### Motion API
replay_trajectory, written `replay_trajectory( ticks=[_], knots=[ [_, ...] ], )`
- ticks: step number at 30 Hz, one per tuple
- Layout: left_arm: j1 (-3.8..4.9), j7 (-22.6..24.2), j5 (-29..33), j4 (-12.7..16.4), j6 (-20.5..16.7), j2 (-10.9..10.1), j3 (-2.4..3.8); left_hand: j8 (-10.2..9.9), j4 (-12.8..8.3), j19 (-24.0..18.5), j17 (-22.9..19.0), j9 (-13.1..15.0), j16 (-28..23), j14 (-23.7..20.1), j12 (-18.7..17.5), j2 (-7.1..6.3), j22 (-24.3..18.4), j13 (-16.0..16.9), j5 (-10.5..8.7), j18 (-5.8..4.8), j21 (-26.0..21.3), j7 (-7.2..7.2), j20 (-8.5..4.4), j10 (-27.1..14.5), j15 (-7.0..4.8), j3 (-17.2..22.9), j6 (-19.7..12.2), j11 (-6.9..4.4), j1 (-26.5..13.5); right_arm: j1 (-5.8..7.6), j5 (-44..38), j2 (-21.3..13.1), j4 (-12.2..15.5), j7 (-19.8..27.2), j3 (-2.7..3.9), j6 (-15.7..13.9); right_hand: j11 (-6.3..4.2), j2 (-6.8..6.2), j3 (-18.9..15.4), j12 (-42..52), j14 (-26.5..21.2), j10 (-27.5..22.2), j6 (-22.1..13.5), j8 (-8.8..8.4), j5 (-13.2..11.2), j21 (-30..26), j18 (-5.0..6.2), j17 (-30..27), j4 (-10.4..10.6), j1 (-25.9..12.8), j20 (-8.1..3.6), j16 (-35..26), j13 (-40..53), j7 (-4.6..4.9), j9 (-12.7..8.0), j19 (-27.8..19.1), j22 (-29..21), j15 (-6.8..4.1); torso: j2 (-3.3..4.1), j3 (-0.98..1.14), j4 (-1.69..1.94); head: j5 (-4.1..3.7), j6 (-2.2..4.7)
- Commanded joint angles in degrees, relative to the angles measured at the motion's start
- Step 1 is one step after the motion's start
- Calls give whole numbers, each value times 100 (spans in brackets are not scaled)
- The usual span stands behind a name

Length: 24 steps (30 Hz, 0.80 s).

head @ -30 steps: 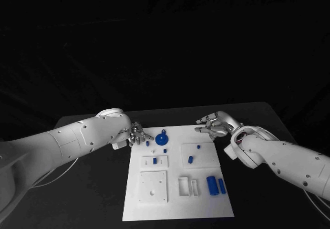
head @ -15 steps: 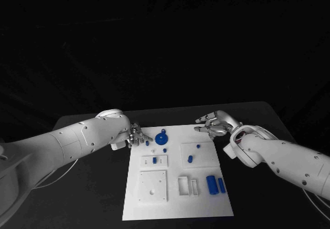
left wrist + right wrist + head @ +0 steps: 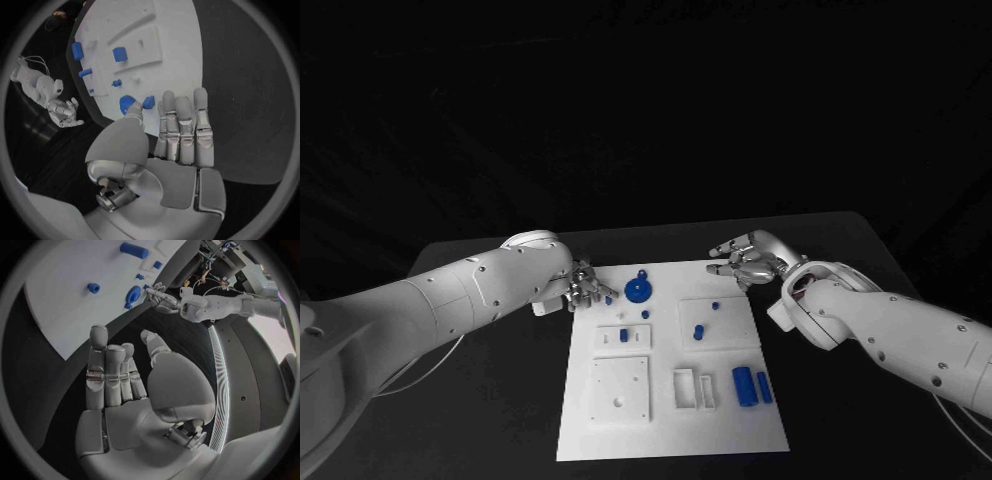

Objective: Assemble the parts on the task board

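holding left hand (image 3: 584, 285) low beside task board (image 3: 668, 440)

Black table (image 3: 488, 400) against a dark, unlit backdrop

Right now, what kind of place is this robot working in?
Probably a robotics lab or test bench, not a home. A white task board with small blue parts lies on a black table against a dark backdrop, and both hands, left and right, are open beside it.

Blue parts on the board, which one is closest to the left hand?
The small blue piece at the board's far left edge, right beside the left hand; the round blue disc sits just beyond it.
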Motion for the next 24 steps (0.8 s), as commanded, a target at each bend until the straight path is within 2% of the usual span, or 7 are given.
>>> replay_trajectory(
  ticks=[1, 5, 6, 8, 10, 24],
  knots=[
    [-5, 95, -16, -12, 111, 31, 1, -41, -43, -47, -10, -17, 23, -39, 38, 67, 98, 1, 30, -61, -32, -8, 8, -40, -3, -6, -40, -3, 3, -3, -3, 8, 11, 37, 3, 29, -2, -19, 10, 1, -13, -42, -41, 29, 13, -32, 45, 0, -4, -55, -20, -10, -6, -6, 7, 150, 147, 4, 0, 3, 0, -2, 2],
    [-12, 102, -5, -29, 107, 47, 1, -122, -117, -62, -31, -108, 23, -59, 31, 152, 96, -12, 46, -59, -41, 11, 16, -61, 6, -15, -53, 10, 37, -3, -2, 20, 2, 35, 3, 34, -2, -19, 10, 1, -13, -42, -41, 29, 13, -32, 45, 0, -4, -55, -20, -10, -6, -6, 7, 150, 147, 4, 0, 3, 0, 1, 0],
    [-14, 102, 2, -33, 109, 50, 1, -231, -152, -71, -54, -253, 9, -69, 13, 187, 90, -28, 58, -52, -51, 24, 25, -72, 15, -29, -31, 18, 46, -3, -2, 23, -2, 35, 3, 36, -3, -18, 12, 6, -10, -40, -35, 30, 16, -18, 44, 4, 7, -60, -21, -3, -5, -8, 7, 153, 150, 3, 0, 3, 0, 1, 0],
    [-16, 101, 17, -35, 114, 54, 1, -319, -193, -77, -69, -427, -3, -74, -4, 229, 85, -43, 65, -50, -60, 37, 31, -73, 20, -22, 0, 25, 79, -3, -2, 33, -12, 35, 3, 40, -3, -18, 13, 7, -10, -39, -34, 30, 17, -15, 44, 5, 9, -61, -21, -2, -5, -8, 7, 154, 150, 3, 0, 4, 1, 1, -1],
    [-17, 103, 34, -35, 123, 57, 1, -329, -223, -78, -76, -509, -2, -76, -10, 269, 86, -50, 71, -48, -61, 36, 33, -72, 22, -14, 9, 25, 106, -3, -1, 41, -20, 35, 3, 42, -3, -18, 13, 7, -10, -39, -34, 30, 17, -15, 44, 5, 9, -61, -21, -2, -5, -8, 7, 154, 150, 3, 2, 6, 4, -2, -5],
    [-19, 119, 185, -35, 166, 66, 1, -308, -418, -89, -79, -593, 13, -87, -15, 508, 88, -56, 129, -53, -62, 20, 30, -81, 18, 161, -31, 16, 358, -3, 2, 62, -40, 32, 3, 56, -4, -18, 12, 10, -8, -39, -31, 28, 20, -8, 44, 5, 9, -60, -22, 0, -2, -9, 7, 155, 152, 2, -1, 2, 1, -3, -15]
  ],
)
